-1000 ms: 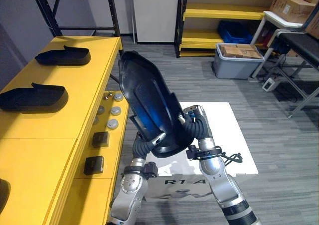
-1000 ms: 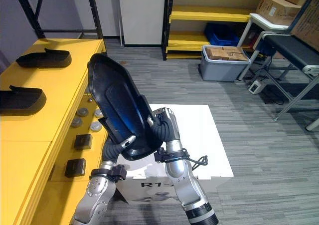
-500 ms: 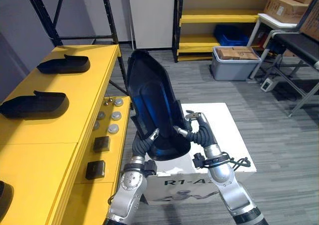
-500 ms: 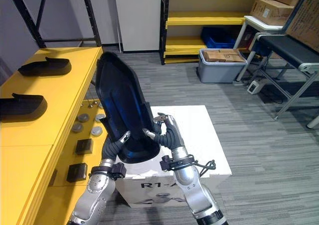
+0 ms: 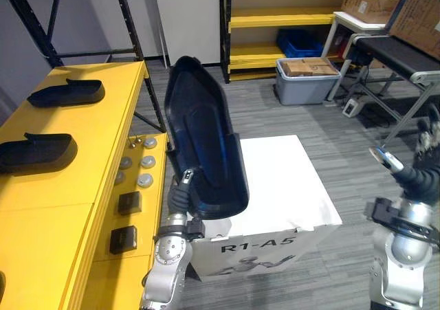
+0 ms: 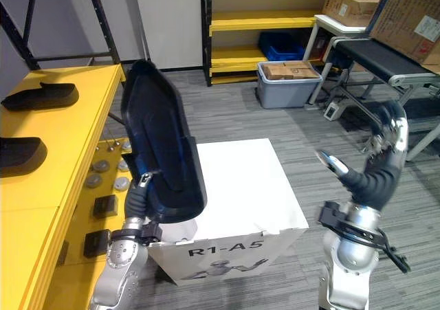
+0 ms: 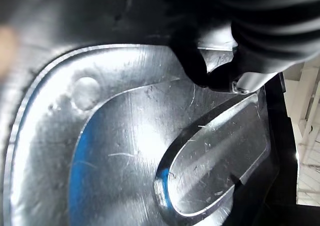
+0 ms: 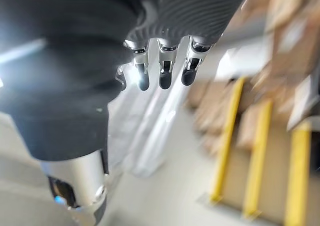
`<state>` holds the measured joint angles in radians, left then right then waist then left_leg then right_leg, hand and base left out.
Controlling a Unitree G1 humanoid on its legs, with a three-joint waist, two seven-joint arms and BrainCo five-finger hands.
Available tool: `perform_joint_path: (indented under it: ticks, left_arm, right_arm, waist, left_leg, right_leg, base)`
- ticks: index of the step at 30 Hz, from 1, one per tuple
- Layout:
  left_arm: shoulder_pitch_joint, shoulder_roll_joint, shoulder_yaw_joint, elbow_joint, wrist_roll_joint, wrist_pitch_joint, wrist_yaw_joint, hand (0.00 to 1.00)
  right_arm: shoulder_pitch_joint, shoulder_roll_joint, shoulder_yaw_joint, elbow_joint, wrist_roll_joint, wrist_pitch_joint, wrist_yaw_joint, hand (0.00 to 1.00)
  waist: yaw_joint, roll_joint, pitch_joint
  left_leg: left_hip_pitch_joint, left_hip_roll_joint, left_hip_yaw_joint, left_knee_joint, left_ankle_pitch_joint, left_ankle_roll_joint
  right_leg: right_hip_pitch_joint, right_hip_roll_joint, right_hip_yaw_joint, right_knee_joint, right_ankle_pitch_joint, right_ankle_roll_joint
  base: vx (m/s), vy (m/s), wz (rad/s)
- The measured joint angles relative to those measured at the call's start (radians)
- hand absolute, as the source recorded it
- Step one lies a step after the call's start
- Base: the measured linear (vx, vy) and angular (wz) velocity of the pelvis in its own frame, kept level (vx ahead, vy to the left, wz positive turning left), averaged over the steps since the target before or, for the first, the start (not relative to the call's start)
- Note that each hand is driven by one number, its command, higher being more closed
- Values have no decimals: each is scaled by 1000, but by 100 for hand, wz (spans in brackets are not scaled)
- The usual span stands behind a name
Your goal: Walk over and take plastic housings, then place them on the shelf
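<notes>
A large black plastic housing (image 5: 206, 138) stands nearly upright over the white box (image 5: 278, 179), hollow side facing me. My left hand (image 5: 180, 194) comes up from below and curls round its lower rim; the left wrist view shows the glossy inner shell (image 7: 125, 136) right against the hand. My right hand (image 6: 381, 160) hangs far off to the right above the floor, fingers (image 8: 160, 70) straight and holding nothing. Two more black housings (image 5: 65, 92) (image 5: 36, 152) lie on the yellow table (image 5: 75, 186) at the left.
Round caps (image 5: 146, 162) and two small black blocks (image 5: 128, 202) sit on the table's lower ledge. At the back are a yellow shelf (image 5: 275, 18), a grey bin (image 5: 306, 83) with cardboard in it and a blue crate (image 5: 302, 43). A black conveyor with cardboard boxes (image 5: 412, 45) stands right.
My right hand has let go of the housing, swung out to the right and opened. The left hand now holds the housing alone, more upright. The camera has shifted.
</notes>
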<state>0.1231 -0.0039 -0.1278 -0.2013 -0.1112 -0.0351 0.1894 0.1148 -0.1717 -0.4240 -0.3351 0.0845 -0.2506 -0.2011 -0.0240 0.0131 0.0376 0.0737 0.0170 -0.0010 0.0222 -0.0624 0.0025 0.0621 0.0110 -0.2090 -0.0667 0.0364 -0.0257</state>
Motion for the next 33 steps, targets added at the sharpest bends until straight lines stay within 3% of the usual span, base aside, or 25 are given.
perform_joint_path:
  ticks: [5, 11, 18, 27, 30, 33]
  left_arm:
    - [69, -2, 33, -42, 18, -10, -2, 100]
    - [136, -16, 32, -93, 18, -20, -29, 100]
    - [161, -26, 21, -94, 18, -23, -64, 100]
    - [162, -21, 1, -43, 18, -21, -72, 100]
    - [166, -18, -3, -42, 19, -20, -72, 100]
    - [168, -20, -18, -73, 31, -19, -71, 100]
  right_arm:
    - [109, 52, -105, 313, -16, 65, -14, 0]
    - [164, 101, -101, 658, 11, 116, 18, 0]
    - [205, 155, 118, 930, 27, 162, 174, 0]
    - [164, 136, 250, 1075, -43, 174, 232, 0]
    - [144, 122, 277, 1098, -63, 174, 237, 0]
    - [139, 105, 338, 1099, -86, 174, 236, 0]
  waist:
    - [-17, 7, -2]
    - [-19, 9, -1]
    - [-4, 9, -3]
    - [19, -5, -14]
    - [47, -24, -4]
    - [70, -57, 24]
  left_leg:
    - [-3, 1, 3, -5, -1, -1]
    - [1, 7, 18, -7, -9, -5]
    - [19, 12, 21, -6, -15, -6]
    - [29, 2, -5, -7, -9, -10]
    - [31, -15, -37, 2, -4, -13]
    - [-42, -60, -164, 83, -1, -17]
  right_leg:
    - [-4, 1, 6, -6, -1, 1]
    - [-13, 2, 10, 22, -13, 6]
    - [-33, -3, 7, 112, -61, 5]
    - [-45, -27, -27, 192, -108, 7]
    - [-63, -59, -58, 280, -161, 11]
    - [-58, -123, -195, 339, -203, 24]
  base:
    - [23, 4, -4]
    - [-3, 14, -4]
    - [-4, 1, 1]
    - [-6, 12, 12]
    - [-23, 5, 46]
    - [-65, -1, 136]
